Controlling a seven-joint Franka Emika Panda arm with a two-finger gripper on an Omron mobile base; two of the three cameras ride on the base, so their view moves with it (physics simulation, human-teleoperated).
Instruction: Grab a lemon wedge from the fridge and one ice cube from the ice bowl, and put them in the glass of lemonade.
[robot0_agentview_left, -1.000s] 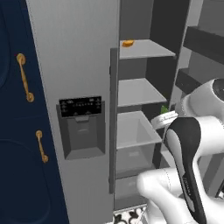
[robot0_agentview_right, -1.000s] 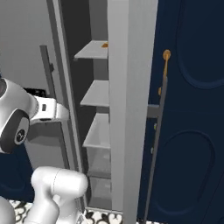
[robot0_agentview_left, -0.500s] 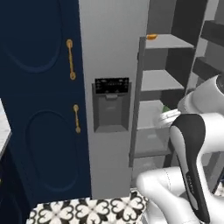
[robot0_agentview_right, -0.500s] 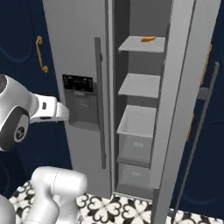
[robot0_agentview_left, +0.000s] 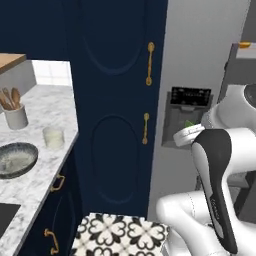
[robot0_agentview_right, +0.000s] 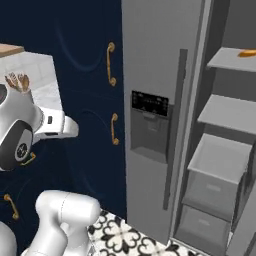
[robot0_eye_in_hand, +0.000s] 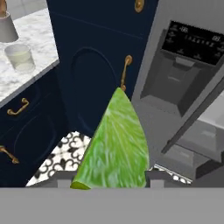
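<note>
One lemon wedge (robot0_eye_in_hand: 114, 144), green-fleshed, sits clamped between the fingers (robot0_eye_in_hand: 152, 178) beside the open fridge (robot0_agentview_right: 165, 75); probably light, soft and slippery, so grip the rind flanks gently, not the wet pulp.

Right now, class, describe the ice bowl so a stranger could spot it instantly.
Find the white marble counter left of the navy cabinets. Near its front edge sits the ice bowl: wide, shallow, dark outside, pale speckled inside, far broader than the glass and utensil cup behind it.
</note>
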